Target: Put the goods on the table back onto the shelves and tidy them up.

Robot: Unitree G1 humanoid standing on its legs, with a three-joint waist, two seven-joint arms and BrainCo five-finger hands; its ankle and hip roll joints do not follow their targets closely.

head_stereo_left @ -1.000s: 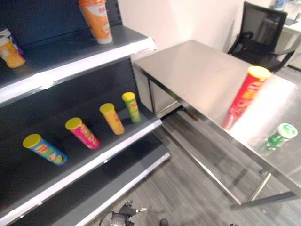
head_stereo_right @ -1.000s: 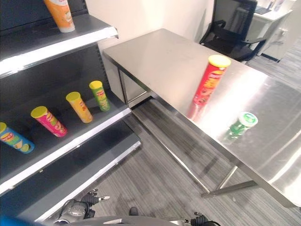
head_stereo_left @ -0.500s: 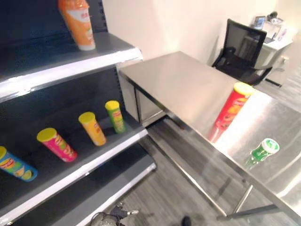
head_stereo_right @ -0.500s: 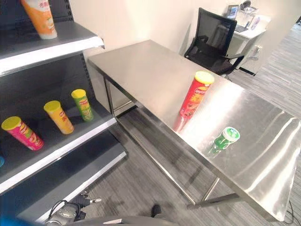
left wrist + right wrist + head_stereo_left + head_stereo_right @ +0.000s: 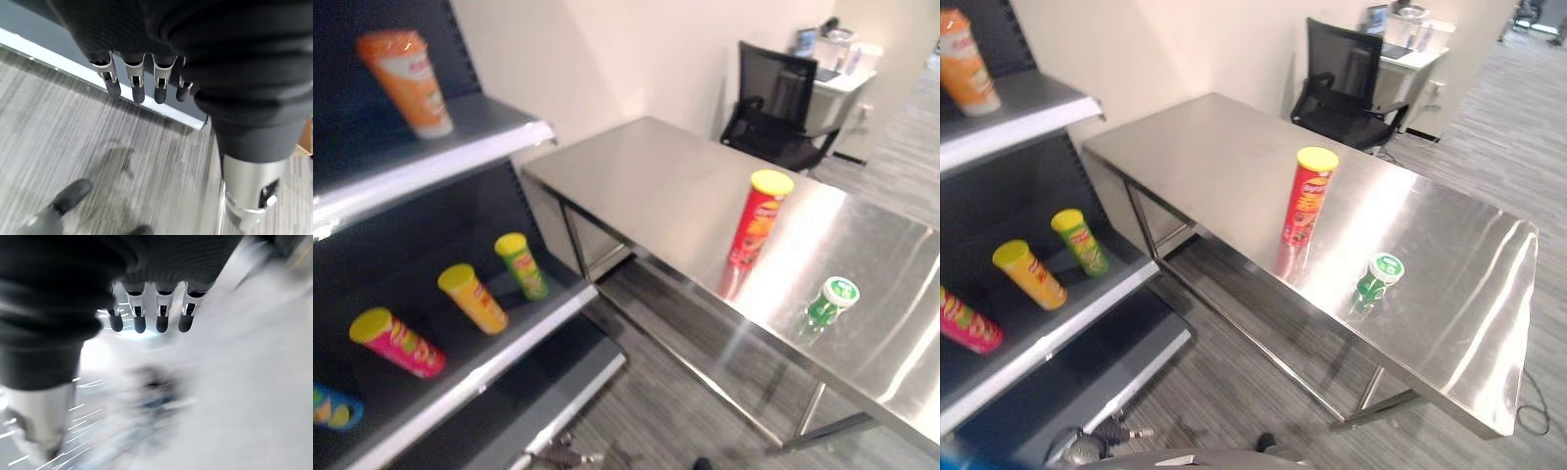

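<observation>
Dark shelving point(image 5: 460, 132) stands at the left. An orange cup point(image 5: 409, 80) sits upright on its upper board. On the board below, a pink can point(image 5: 396, 342), an orange can point(image 5: 472, 298) and a green can point(image 5: 521, 265) stand upright with yellow lids on top. That row reads as stocked goods, spaced and lined up along the front edge, so it already looks tidy.

Right of the shelving is the steel table point(image 5: 1205, 147). Two items wait there for return: a red can point(image 5: 1308, 195) upright near the middle, and, well apart toward the near right, a small green bottle point(image 5: 1376, 278) with a white cap. Both stand clear of the table edge, with open room around them for a grasp.

Left hand point(image 5: 142, 83) hangs over the floor, fingers relaxed and straight, holding nothing. Right hand point(image 5: 149, 316) likewise shows loose, straight fingers and no load. Judgement: no item is yet in hand, and the red can is the likelier first pick.
</observation>
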